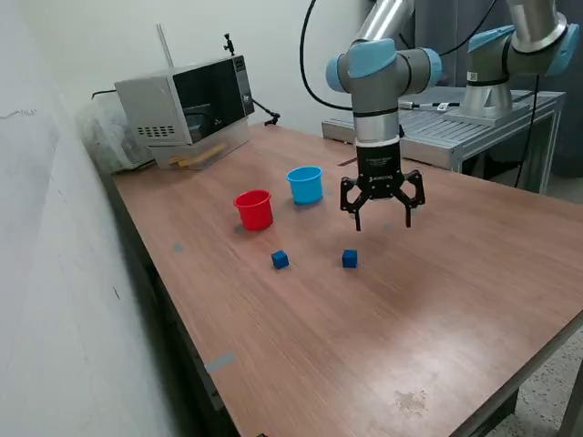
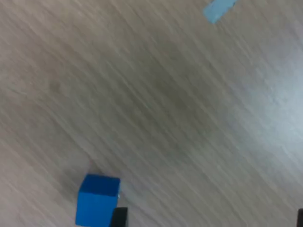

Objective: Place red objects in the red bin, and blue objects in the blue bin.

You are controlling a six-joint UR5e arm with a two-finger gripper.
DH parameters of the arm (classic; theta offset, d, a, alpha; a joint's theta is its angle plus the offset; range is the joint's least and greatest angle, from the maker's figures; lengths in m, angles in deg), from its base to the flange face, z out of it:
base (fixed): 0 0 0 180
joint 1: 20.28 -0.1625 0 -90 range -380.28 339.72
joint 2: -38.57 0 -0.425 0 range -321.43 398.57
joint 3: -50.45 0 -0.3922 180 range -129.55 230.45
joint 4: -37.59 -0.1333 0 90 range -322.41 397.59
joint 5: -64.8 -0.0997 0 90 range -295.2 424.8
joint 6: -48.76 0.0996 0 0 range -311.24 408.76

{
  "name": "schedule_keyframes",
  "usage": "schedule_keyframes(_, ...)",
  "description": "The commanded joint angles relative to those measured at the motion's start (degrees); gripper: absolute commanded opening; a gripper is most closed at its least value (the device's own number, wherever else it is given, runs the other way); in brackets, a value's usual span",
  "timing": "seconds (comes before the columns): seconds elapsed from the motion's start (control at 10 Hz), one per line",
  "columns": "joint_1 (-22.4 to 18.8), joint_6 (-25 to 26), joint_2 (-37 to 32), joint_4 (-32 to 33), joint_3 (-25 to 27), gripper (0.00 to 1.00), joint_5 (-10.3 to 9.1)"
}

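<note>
Blue cubes: two small dark blue cubes sit loose on the wooden worktop, nearest the camera. One toward the exterior view's left, the other just in front of and below the arm. Neither binned.
Wrist check: one dark blue cube shows at the frame edge, beside a dark fingertip. Picture is motion-blurred. Blue tape scrap on the wood, far side.
End effector: two-finger end effector hangs above the worktop, fingers spread apart, nothing between them. Near the second cube, not touching it.
Red bin: small red tapered plastic cup, upright, behind the left cube. Contents not visible from this angle.
Blue bin: small light blue tapered plastic cup, upright, just beside the red one, farther back. Inside not visible either.
Red cubes: none visible anywhere on the worktop. Judgement: probably already in the red cup, unconfirmed.
Remaining: both blue cubes to go into the light blue cup.
Background: grey microwave at the far corner, not involved.
</note>
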Motion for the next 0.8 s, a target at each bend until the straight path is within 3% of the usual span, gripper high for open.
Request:
schedule_keyframes(0.0, 0.9, 0.6, 2.6, -0.4, -3.8, 1.00, -0.73)
schedule_keyframes(0.7, 1.6, 2.8, 7.3, 0.3, -8.2, 1.00, -0.73)
